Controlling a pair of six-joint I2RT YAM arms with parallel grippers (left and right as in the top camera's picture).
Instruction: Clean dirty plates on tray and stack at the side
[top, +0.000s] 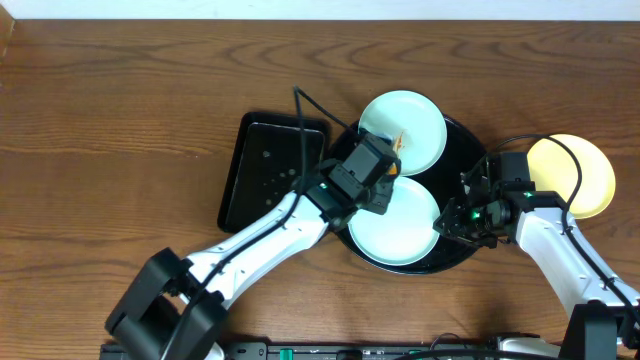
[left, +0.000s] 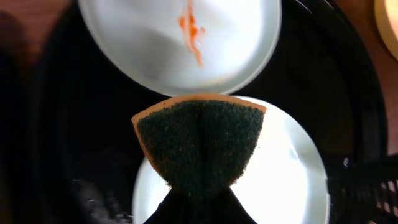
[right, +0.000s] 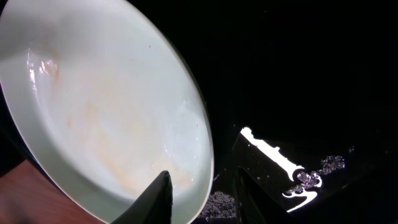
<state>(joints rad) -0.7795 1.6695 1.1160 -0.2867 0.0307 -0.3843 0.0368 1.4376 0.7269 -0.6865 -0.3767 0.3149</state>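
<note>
Two pale mint dirty plates lie on the round black tray (top: 466, 152). The far plate (top: 403, 131) (left: 186, 43) carries an orange-red smear in its centre. The near plate (top: 396, 226) (left: 286, 174) (right: 106, 106) shows only faint marks. My left gripper (top: 383, 188) (left: 199, 202) is shut on a dark green sponge (left: 199, 146) with an orange back, held over the near plate's far edge. My right gripper (top: 462, 214) (right: 202, 170) is open, its fingers straddling the near plate's right rim. A pale yellow plate (top: 572, 175) rests on the wood to the right of the tray.
A rectangular black tray (top: 268, 172) sits left of the round tray, partly under my left arm. A black cable (top: 303, 120) loops above it. Brown wood tabletop (top: 120, 150) stretches to the left and along the far edge.
</note>
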